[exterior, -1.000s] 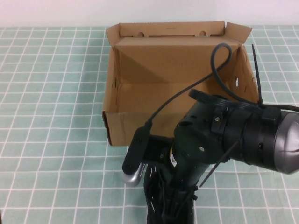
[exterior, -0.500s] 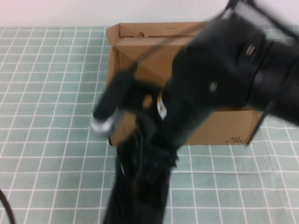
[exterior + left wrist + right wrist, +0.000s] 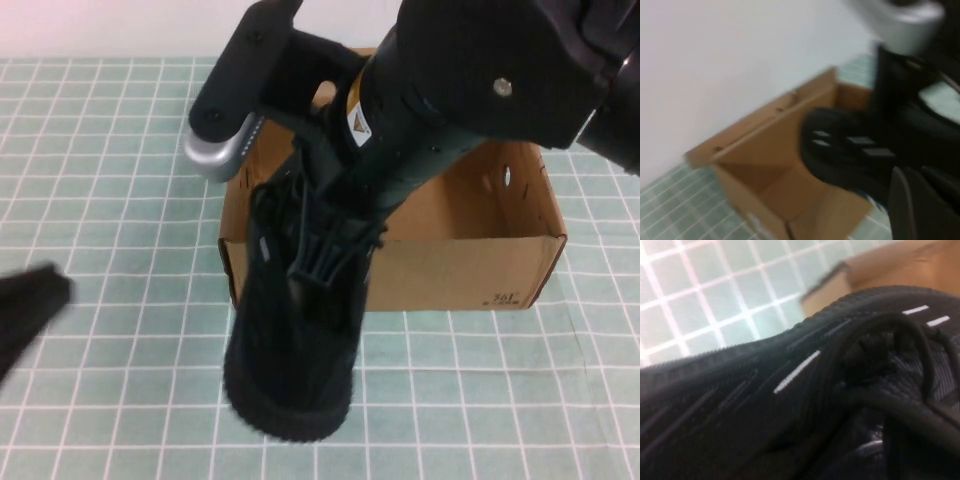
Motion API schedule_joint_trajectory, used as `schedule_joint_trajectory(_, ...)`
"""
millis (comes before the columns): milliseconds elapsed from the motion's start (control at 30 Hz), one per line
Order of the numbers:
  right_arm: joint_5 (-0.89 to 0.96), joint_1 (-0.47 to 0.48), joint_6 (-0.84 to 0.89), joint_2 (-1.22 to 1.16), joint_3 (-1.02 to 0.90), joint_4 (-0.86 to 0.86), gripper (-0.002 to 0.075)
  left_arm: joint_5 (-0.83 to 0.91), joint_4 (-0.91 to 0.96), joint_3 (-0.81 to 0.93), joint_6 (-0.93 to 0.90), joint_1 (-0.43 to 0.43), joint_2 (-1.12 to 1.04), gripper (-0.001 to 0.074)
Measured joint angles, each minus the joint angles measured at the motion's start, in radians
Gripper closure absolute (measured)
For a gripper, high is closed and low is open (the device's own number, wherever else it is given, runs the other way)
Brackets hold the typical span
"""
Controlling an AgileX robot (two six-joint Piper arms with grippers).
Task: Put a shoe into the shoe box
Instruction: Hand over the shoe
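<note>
A: Where is the shoe (image 3: 295,330) right now?

B: It hangs in the air from the right gripper (image 3: 330,235), toe end pointing down toward the camera side of the table. In the high view its upper part overlaps the front wall of the shoe box (image 3: 460,275), near the box's front left corner, and its rounded ribbed sole edge hangs lower, over the green checked tablecloth (image 3: 110,200) in front of the box.

A: And the gripper relative to it?

B: The right gripper comes in from above, and the shoe hangs directly beneath it. Its fingers are clamped on the laced top of the shoe, around the tongue and laces. The right wrist view is filled by the black knit upper (image 3: 765,405), white dash marks and a tangle of laces, with a corner of the box behind.

A: Is the shoe inside the box?

B: No. The box stands open with a bare brown floor, and the shoe is held off the surface at its front edge. In the left wrist view the shoe (image 3: 850,155) hangs beside the open box (image 3: 765,165).

A: The left gripper?

B: Low at the left edge of the high view, a dark blurred shape (image 3: 30,310), well apart from shoe and box; I cannot tell how its fingers stand
</note>
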State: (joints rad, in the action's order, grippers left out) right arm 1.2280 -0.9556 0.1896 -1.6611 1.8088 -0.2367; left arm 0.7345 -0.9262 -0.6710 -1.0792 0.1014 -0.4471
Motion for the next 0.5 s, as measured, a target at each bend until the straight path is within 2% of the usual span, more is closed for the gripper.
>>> schedule_joint_trajectory(133, -0.006, 0.000, -0.053, 0.000, 0.000, -0.102, 0.0715, 0.132, -0.057, 0.000, -0.234, 0.000, -0.086, 0.0738)
schedule_joint_trajectory(300, -0.017, 0.000, -0.147, 0.000, 0.000, -0.222, 0.0715, 0.195, -0.061, -0.007, -0.350, 0.024, -0.212, 0.0738)
schedule_joint_trajectory(400, -0.017, 0.018, -0.190, -0.014, 0.009, -0.242, 0.0715, 0.177, -0.061, -0.053, -0.373, 0.081, -0.267, 0.0738)
schedule_joint_trajectory(500, 0.009, 0.061, -0.214, -0.048, 0.047, -0.182, 0.0716, 0.127, -0.057, -0.112, -0.388, 0.166, -0.317, 0.0738)
